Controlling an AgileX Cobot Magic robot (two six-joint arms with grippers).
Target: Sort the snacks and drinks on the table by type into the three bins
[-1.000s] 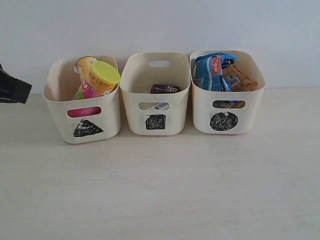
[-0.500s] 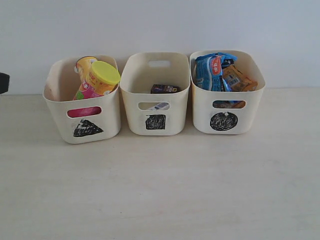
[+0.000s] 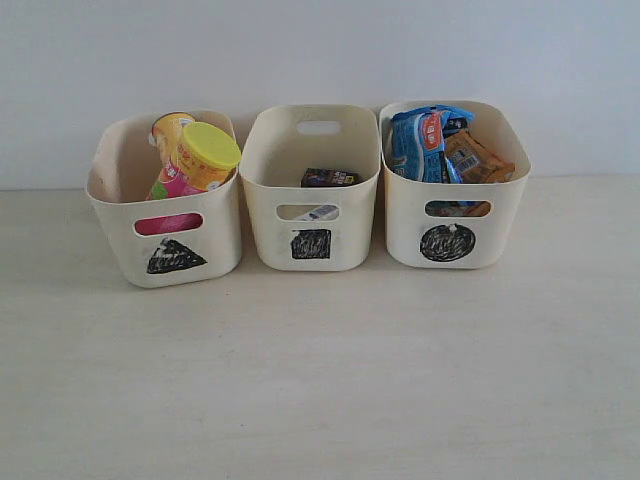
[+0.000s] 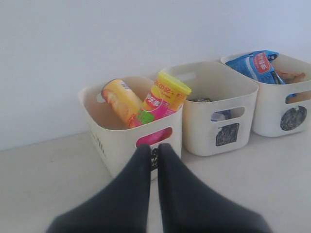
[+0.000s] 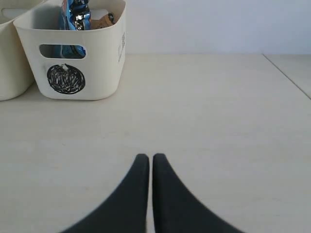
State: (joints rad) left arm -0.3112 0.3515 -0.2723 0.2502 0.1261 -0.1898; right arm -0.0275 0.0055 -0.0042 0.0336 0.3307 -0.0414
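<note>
Exterior view: sorting looks finished. Yellow canister (image 3: 168, 128) and pink canister (image 3: 205, 158) lean in the triangle bin (image 3: 112, 230), purple carton (image 3: 330, 177) and white carton (image 3: 320, 212) in the square bin (image 3: 265, 170), blue bag (image 3: 420, 140) and orange bag (image 3: 476, 157) in the circle bin (image 3: 405, 215). Left gripper (image 4: 153, 150) and right gripper (image 5: 147, 158) are closed, empty; only retreat seems needed. White carton shows just through the handle slot.

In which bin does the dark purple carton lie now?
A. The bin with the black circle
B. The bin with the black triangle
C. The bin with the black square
C: the exterior view shows the dark purple carton inside the middle bin, whose front wall bears the black square mark.
</note>
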